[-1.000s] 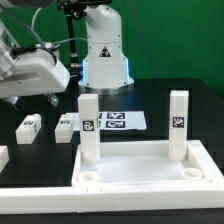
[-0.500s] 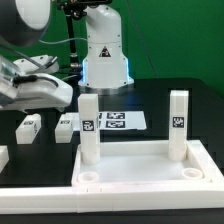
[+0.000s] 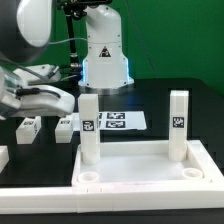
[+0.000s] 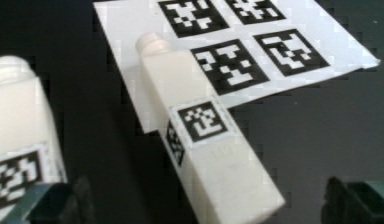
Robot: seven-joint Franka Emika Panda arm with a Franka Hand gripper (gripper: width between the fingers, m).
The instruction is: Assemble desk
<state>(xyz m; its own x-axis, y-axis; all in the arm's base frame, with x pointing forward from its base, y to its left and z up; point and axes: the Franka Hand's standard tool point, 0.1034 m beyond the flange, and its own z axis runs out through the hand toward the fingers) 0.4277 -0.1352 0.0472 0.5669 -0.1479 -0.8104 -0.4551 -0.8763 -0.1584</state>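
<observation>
Desk, progress check. The tabletop (image 3: pixel 137 160) lies rim-up on the black table (image 3: pixel 200 112), closest to the exterior camera. Two legs are seated upright in its rear corners: the first standing leg (image 3: pixel 88 130) on the exterior view's left and the second standing leg (image 3: pixel 178 124) on the exterior view's right, both with tags facing the camera. They look straight; how firmly they are seated cannot be judged from here. The two front sockets (image 3: pixel 88 175) are empty.

So roughly half the leg work looks done, with two legs left to fit.

Both of those are loose on the table behind the tabletop, on the exterior view's left. The loose leg (image 4: pixel 203 140) lies flat with its tag up and one end at the edge of the marker board (image 4: pixel 224 50). It partly overlaps the board. The other loose leg (image 4: pixel 20 130) lies next to it, apart from it.

The arm (image 3: pixel 40 95) hangs low over that area. In the wrist view the gripper (image 4: pixel 203 202) is above the loose leg with its jaws spread wide, one on each side, holding nothing and not touching it.

Judgement: the step in hand is picking up the third leg, and no grasp is made yet.
</observation>
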